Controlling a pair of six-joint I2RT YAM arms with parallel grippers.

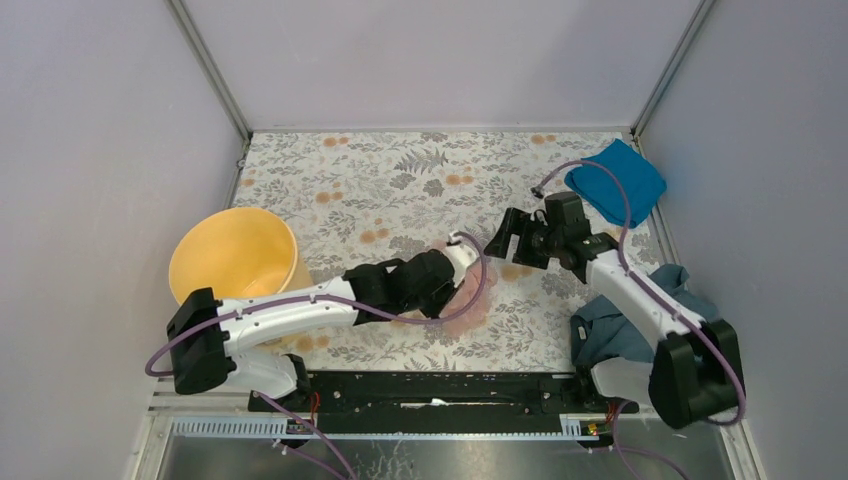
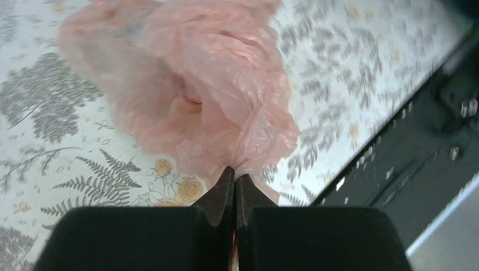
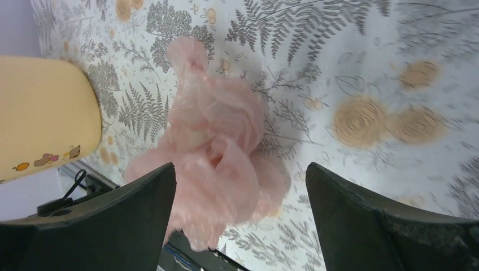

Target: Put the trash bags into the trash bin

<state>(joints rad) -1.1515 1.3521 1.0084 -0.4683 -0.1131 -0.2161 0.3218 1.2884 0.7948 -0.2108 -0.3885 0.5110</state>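
The trash bag (image 2: 203, 84) is a crumpled pale pink film bunch lifted just off the floral table. My left gripper (image 2: 234, 172) is shut on its lower edge, fingertips pinched together with film between them. In the top view this gripper (image 1: 452, 283) sits at the table's middle with the bag (image 1: 478, 305) showing beside it. My right gripper (image 3: 240, 169) is open wide, and the bag (image 3: 220, 141) hangs in front of its fingers without touching them. From above, the right gripper (image 1: 505, 245) faces the left one closely. The yellow-orange trash bin (image 1: 235, 255) stands upright at the left, also visible as the bin (image 3: 45, 113).
A bright blue folded cloth (image 1: 617, 180) lies at the back right corner. A dark teal cloth (image 1: 640, 315) is heaped under the right arm. A black rail (image 1: 440, 390) runs along the near edge. Walls close in the table on three sides.
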